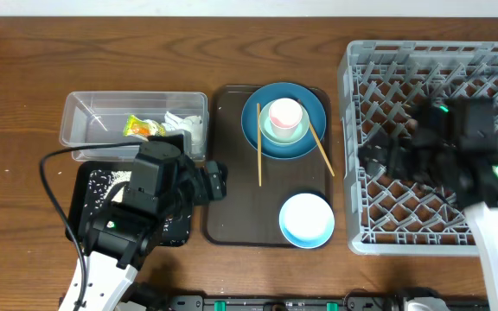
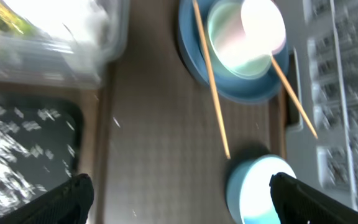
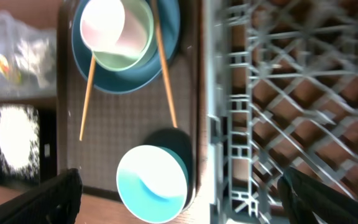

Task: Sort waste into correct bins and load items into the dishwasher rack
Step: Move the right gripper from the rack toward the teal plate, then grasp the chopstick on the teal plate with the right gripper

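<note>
The snack wrapper (image 1: 143, 128) and white napkin (image 1: 184, 125) lie in the clear tub (image 1: 93, 112). Rice grains (image 1: 102, 181) are scattered in the black tray (image 1: 85, 226). On the dark blue plate (image 1: 309, 138) stands the mint-green bowl (image 1: 271, 134) with the pink cup (image 1: 284, 114) inside. One chopstick (image 1: 259, 147) lies to its left, the other (image 1: 321, 149) to its right. The small pale bowl (image 1: 306, 219) sits nearer the front. My left gripper (image 2: 182, 202) hangs open and empty over the brown tray's left edge. Over the grey rack (image 1: 422, 60), my right gripper (image 3: 188, 199) is open, holding nothing.
The plate, the chopsticks and the small bowl all rest on the dark brown serving tray (image 1: 232, 199) in the middle. The rack fills the right side up to the table's edge. A black cable (image 1: 54, 199) loops left of the left arm.
</note>
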